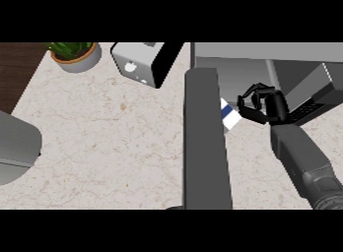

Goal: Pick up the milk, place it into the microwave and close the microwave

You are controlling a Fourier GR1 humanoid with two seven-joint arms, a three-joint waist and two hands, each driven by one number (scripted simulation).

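Across the desk [109, 142], pale marbled stone, bearing everything else. At the far right, a grey microwave [276, 64], standing open, presumably to take the carton. Running down the middle of the view, its dark door [203, 142], swung out towards the robot and seen edge-on, so cutting off much of what lies behind. At the left edge, a large rounded grey thing [7, 147], too cropped to name. Further back, a silver and black boxy appliance [142, 61] and a potted plant [76, 53], both well apart from the work.

Coming in from the lower right, a grey forearm ending in the right robot hand [263, 106], held up at the mouth of the microwave with fingers [249, 98] curled into a narrow ring and nothing visible inside it. Just beside those fingertips, on the door side, the milk [229, 115]: white with a blue band, tilted, half hidden by the door, not yet inside. Cannot tell whether touching or a hair apart, nor whether actually gripped. Probably placed so for a grasp or a push into the cavity. No left robot hand anywhere in sight.
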